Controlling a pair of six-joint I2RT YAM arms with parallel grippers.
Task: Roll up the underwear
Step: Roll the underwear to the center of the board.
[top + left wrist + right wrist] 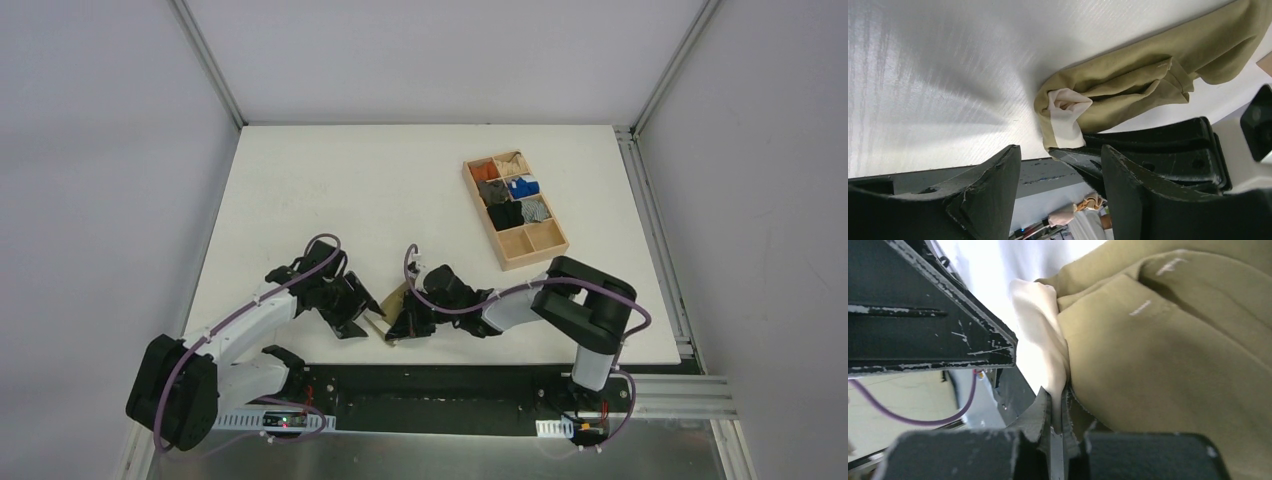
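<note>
At the near edge of the bench (pixel 400 180), between the two arms, the underwear (pixel 1148 75) lies as a loosely gathered bundle, wound on itself at one end with slack cloth trailing away from it. The right claw (pixel 1055 395) is pinched tight on a thin fold of the cream waistband (pixel 1038 325). The left claw (pixel 1060 155) stands wide with nothing between its fingers, just beside that same wound end and, as far as I can tell, not touching the cloth.

This looks like a change of grip partway through the roll. To do it well, the right claw should hold its pinch low against the bench while the left comes in over the whole thickness of the wound part, not only the top layer. The turn is best made along the bench, not in the air, so the layers do not slide. Soft cloth like this would probably spring open if both claws let go at once.

The garment is olive-khaki, matt and soft, with deep rounded folds and a few small pale stitch marks. Its waistband curls into a little cream funnel at the roll's end; I cannot make out any lettering
</note>
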